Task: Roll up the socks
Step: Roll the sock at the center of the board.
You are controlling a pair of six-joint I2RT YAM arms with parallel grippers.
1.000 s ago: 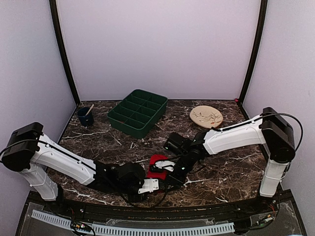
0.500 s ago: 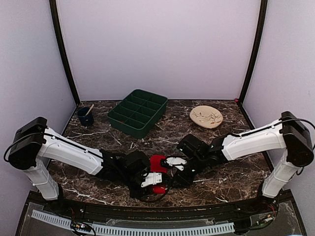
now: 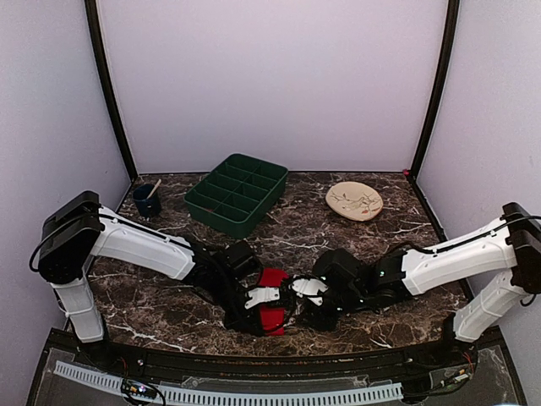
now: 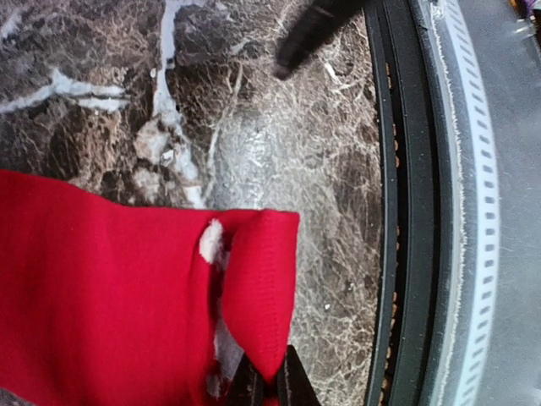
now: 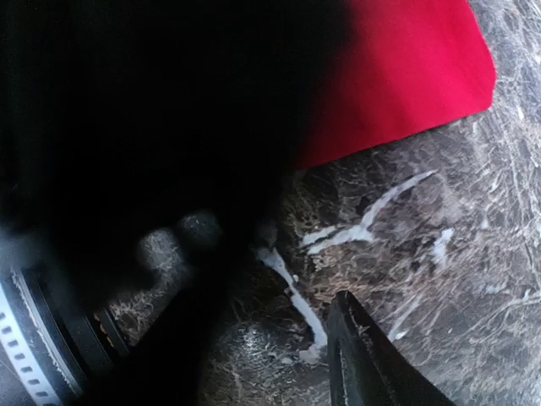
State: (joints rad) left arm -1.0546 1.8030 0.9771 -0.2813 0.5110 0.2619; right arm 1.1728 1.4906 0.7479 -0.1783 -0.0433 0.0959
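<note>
The red socks (image 3: 273, 278) lie bunched at the near edge of the marble desk (image 3: 355, 245), between the two arms that reach in from either side. The left gripper (image 4: 270, 389) is pinched tight on a folded edge of the fabric, its fingertips closed over the cuff, where small white marks (image 4: 210, 241) show; beyond that fold the sock spreads flat across the stone. The right gripper (image 3: 303, 288) sits just beside the bundle on its right, jaws apart, with only bare marble between them. In the right wrist view a large dark, blurred shape blocks most of the frame, leaving one corner of red cloth visible. The desk's black front rail (image 4: 397, 211) runs close by the pinched cuff. Well apart at the back stand a green compartment tray (image 3: 215, 218), a dark blue cup (image 3: 146, 203) holding a utensil at far left, and a round wooden plate (image 3: 354, 201) at right.
</note>
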